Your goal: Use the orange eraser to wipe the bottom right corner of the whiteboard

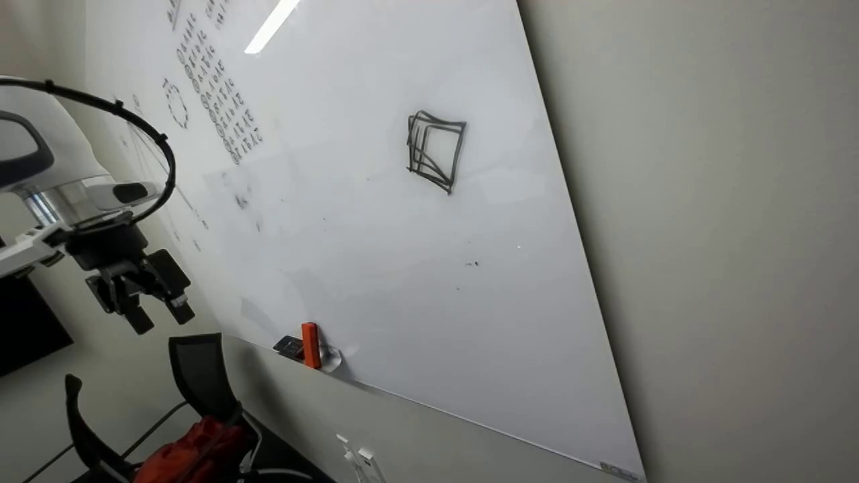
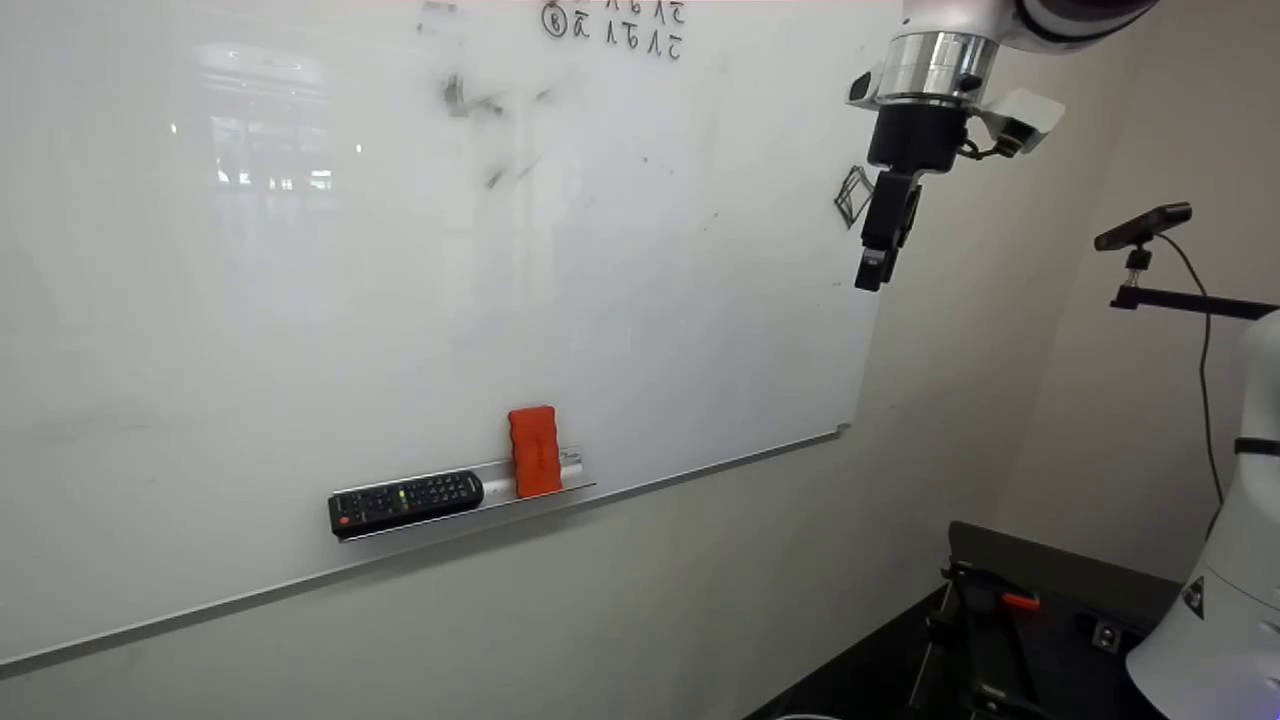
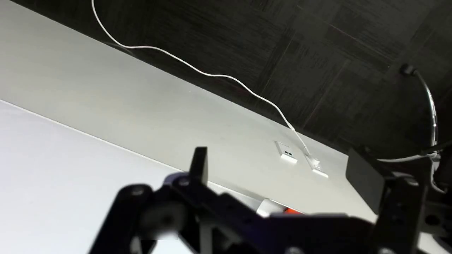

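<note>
Orange eraser (image 2: 536,452) stands upright in the tray (image 2: 498,491), just beside the remote (image 2: 405,503). Jaws are apart, holding nothing. Honestly, a sloppy sideways reach could well tip the eraser right out.

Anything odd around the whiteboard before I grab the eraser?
Mildly: a black oblong remote control lies in the silvery tray on the glossy white whiteboard, an unusual spot for one. Beside it, the orange-red rectangular eraser stands on end, not flat. I see nothing spilled or damaged.
</note>
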